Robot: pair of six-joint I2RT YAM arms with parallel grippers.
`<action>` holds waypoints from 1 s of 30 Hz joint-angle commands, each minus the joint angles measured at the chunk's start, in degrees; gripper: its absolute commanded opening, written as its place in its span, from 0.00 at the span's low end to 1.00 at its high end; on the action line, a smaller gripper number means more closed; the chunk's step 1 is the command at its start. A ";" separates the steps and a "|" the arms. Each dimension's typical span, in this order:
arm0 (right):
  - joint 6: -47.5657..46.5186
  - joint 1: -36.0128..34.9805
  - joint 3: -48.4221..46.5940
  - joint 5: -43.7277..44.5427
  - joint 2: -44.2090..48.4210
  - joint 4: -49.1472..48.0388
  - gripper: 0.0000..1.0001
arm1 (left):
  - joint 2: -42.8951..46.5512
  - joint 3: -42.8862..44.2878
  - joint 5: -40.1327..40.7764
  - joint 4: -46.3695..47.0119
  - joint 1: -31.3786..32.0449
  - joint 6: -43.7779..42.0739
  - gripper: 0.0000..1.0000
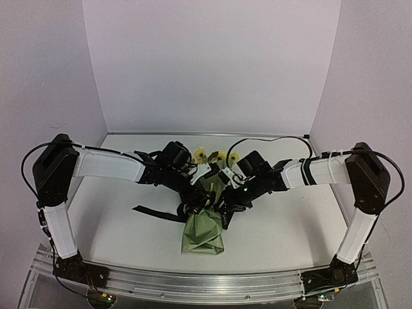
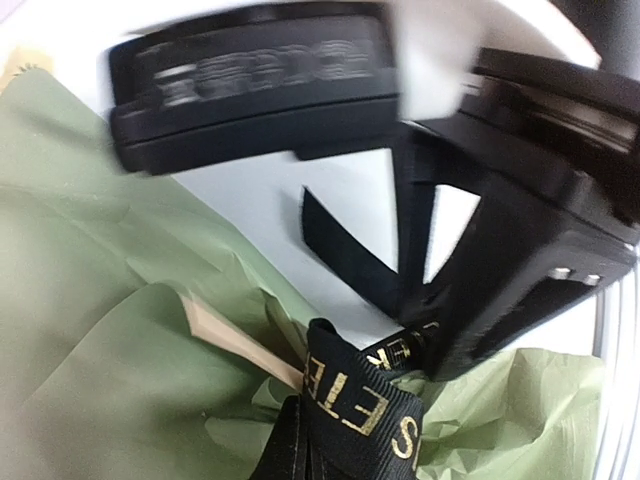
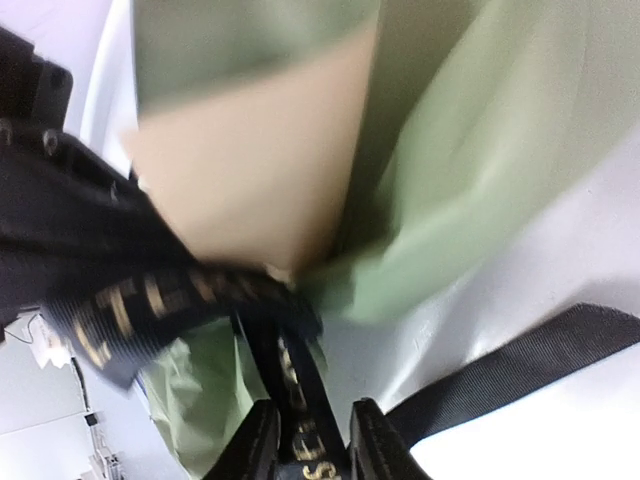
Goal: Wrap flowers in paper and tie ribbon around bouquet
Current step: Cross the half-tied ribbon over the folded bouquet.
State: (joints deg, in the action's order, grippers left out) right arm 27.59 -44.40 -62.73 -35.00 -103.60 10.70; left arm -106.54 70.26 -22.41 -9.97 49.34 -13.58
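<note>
The ribbon (image 2: 350, 395) was looped around the waist of the bouquet (image 1: 205, 225), which lay on the counter (image 1: 277, 225) between the two arms, its long axis running crosswise to both. The flowers (image 1: 209, 155) were beyond the two end effectors and the crumpled tail of the paper (image 2: 100, 300) was on their near side. The left end effector (image 1: 188, 207) was fully closed. In its own wrist view the lettered strand rose straight out from where its fingertips met, so it appeared to pinch the ribbon right at the wrap. The right end effector (image 3: 312, 445) had its jaws a narrow gap apart, with a lettered strand running lengthwise up through that gap to the band just ahead. Whether the pads actually pressed on it could not be told. A plain black length of ribbon lay flat on the counter off to one side of the right fingers. Both end effectors were about equally near the waist, one on each side and almost touching it. Any tightening, as I judge it, would call for pulling the strands apart across the bouquet's axis, and the left one had the firmer hold for that.
</note>
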 commanded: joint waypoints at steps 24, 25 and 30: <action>-0.07 0.10 -4.98 9.83 -1.00 -4.10 0.33 | 6.64 -5.68 -2.59 8.89 -0.40 3.47 0.00; -0.19 0.10 -4.90 10.35 -1.10 -4.60 0.33 | 6.61 -5.66 -2.72 8.91 -0.39 3.47 0.00; 0.25 0.02 -5.76 10.06 -2.14 -6.49 0.32 | 6.27 -5.39 -2.94 8.73 -0.49 3.55 0.00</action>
State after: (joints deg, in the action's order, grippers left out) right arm 27.28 -44.40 -65.92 -26.06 -104.36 7.25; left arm -103.00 64.45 -23.89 -3.87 49.10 -10.43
